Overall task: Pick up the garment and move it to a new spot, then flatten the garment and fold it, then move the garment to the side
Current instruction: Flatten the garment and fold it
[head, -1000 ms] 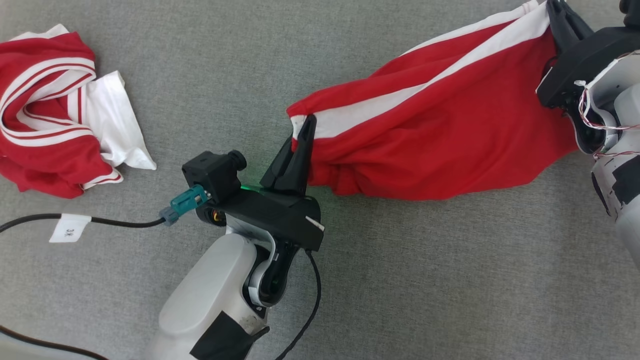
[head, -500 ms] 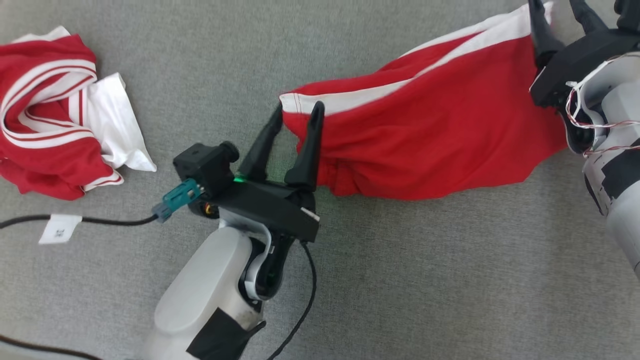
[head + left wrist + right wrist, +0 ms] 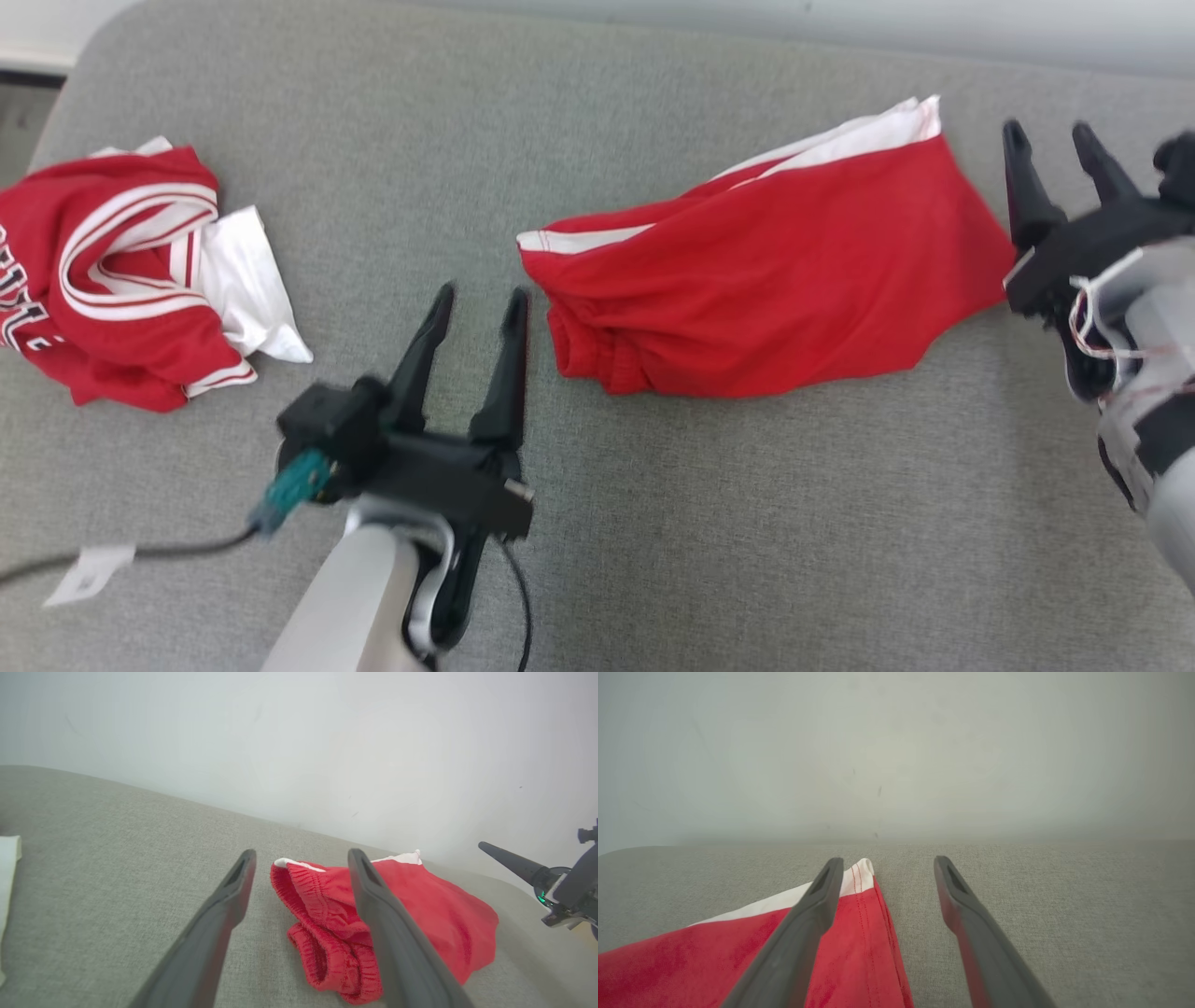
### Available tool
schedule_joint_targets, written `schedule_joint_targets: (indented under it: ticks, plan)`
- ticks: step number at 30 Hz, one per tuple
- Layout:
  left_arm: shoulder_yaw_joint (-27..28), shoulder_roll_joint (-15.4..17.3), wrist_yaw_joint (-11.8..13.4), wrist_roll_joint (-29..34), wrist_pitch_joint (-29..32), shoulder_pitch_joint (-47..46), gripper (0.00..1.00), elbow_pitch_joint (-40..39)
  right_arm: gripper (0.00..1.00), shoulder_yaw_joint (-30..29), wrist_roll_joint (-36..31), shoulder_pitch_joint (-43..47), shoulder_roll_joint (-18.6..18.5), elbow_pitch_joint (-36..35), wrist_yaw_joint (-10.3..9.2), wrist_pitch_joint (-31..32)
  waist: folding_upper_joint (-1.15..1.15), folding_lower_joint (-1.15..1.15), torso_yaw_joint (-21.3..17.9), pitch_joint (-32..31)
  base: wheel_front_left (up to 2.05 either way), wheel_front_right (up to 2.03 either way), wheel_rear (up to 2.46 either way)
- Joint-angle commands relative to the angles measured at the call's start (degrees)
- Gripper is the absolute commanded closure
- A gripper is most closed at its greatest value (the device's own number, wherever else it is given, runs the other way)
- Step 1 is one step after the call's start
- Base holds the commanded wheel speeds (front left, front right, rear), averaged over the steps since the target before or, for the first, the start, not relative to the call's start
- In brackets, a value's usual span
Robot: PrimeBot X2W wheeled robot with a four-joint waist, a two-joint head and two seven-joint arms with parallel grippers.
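Two garments lie on the grey cushion (image 3: 653,523): the red shorts (image 3: 766,299), stretched from centre toward 2 o'clock, apparently laid out for flattening, and one crumpled jersey (image 3: 121,280) at 9 o'clock. Flanking the shorts' two ends, the left gripper (image 3: 483,297) at 7 o'clock and the right gripper (image 3: 1047,140) at 3 o'clock both stand with jaws apart, empty.

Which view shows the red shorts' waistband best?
Left wrist view: the gathered waistband faces the camera, ribbing clear. Head view shows it from above as a bunched edge; right wrist view shows the shorts' hem end.
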Motion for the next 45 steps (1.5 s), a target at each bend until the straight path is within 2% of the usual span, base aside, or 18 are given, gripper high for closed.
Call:
schedule_joint_targets:
  ticks: [1, 8, 14, 24, 31, 32, 33, 34, 35, 45]
  plan:
    - [1.45, 0.09, 0.00, 2.88, -0.23, 2.66, 0.00, -1.54, 0.00, -0.07, 0.76, 2.51, -0.68, -1.04, 0.06, -0.38, 0.00, 0.01, -0.63, -1.81, 0.00, 0.00, 0.00]
    - [5.75, 0.02, 0.46, 11.78, -0.23, 10.96, 0.00, -8.48, 0.00, -2.27, 0.77, 9.36, -1.60, -4.28, 0.06, -0.48, 0.00, 0.01, -0.35, -2.76, 0.00, 0.00, 0.00]
    - [6.78, 0.01, 0.77, 14.25, -0.23, 15.63, 0.00, -11.49, 0.00, -3.09, 0.25, 11.52, -0.53, -3.54, 0.06, -0.50, 0.00, 0.01, 0.83, -2.44, 0.00, 0.00, 0.00]
    - [7.38, 0.00, 1.66, 12.36, -0.23, 17.85, 0.00, -12.35, 0.00, -1.84, -0.17, 7.41, 0.60, 4.39, 0.06, 0.89, 0.00, 0.01, 4.47, -0.34, 0.00, 0.00, 0.00]
    - [6.13, 0.01, 2.63, 11.38, -0.23, 17.17, 0.00, -12.52, 0.00, -1.28, 0.08, 5.06, 1.60, 10.49, 0.06, 4.53, 0.00, 0.01, 6.54, 0.79, 0.00, 0.00, 0.00]
    - [6.09, 0.01, 2.78, 11.22, -0.23, 17.15, 0.00, -12.55, 0.06, -1.13, 0.35, 5.14, 1.99, 10.68, 0.06, 4.96, 0.00, 0.01, 6.67, 0.79, 0.00, 0.00, 0.00]
    - [6.09, 0.01, 2.84, 11.15, -0.23, 17.17, 0.00, -12.52, 0.58, -1.07, 0.63, 5.26, 2.25, 10.73, 0.06, 5.07, 0.00, 0.01, 6.77, 0.70, 0.00, 0.00, 0.00]
    - [6.21, 0.00, 2.88, 11.12, -0.23, 17.33, 0.00, -12.44, 0.77, -0.94, 0.83, 5.47, 2.48, 10.75, 0.07, 5.04, 0.00, 0.01, 6.75, 0.56, 0.00, 0.00, 0.00]
    - [6.38, 0.00, 2.91, 11.18, -0.23, 17.60, 0.00, -12.29, 1.00, -0.79, 0.92, 5.85, 2.70, 10.75, 0.07, 4.89, 0.00, 0.01, 6.64, 0.28, 0.00, 0.00, 0.00]
    - [8.44, 0.00, 1.89, 12.51, -0.23, 20.47, 0.00, -10.21, 1.00, -1.75, 5.58, 12.39, 2.18, 5.78, 0.06, 1.09, 0.00, 0.01, 3.70, -5.71, 0.00, 0.00, 0.00]
